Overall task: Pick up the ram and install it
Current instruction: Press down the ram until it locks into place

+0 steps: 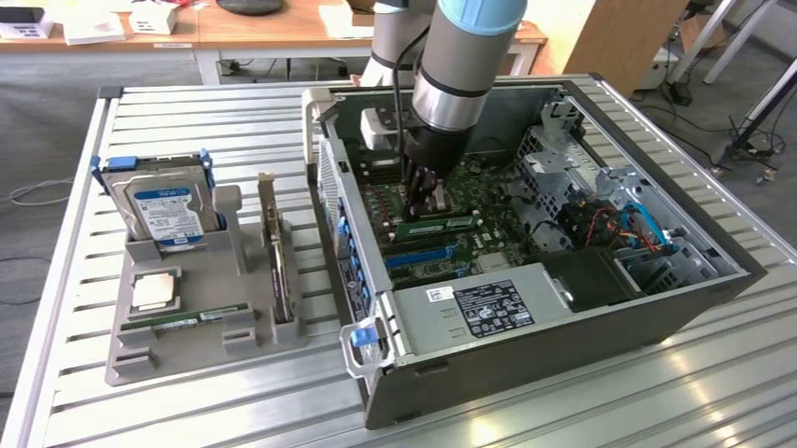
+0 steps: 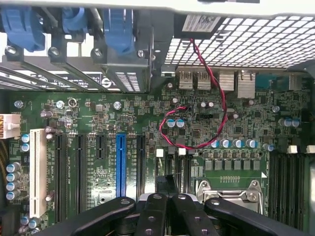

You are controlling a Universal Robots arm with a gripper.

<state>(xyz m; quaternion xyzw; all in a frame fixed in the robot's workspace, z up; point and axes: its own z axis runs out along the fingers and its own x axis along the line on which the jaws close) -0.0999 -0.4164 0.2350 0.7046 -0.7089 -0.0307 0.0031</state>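
Exterior view: pincer closed, down over the motherboard beside a ram — any tilt risks bending it in its slot

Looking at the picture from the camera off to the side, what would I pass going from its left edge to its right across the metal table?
Hard drive standing in the gray holder tray → dark expansion card standing on edge → open computer case, where the gripper reaches down to the motherboard → power supply → blue cables.
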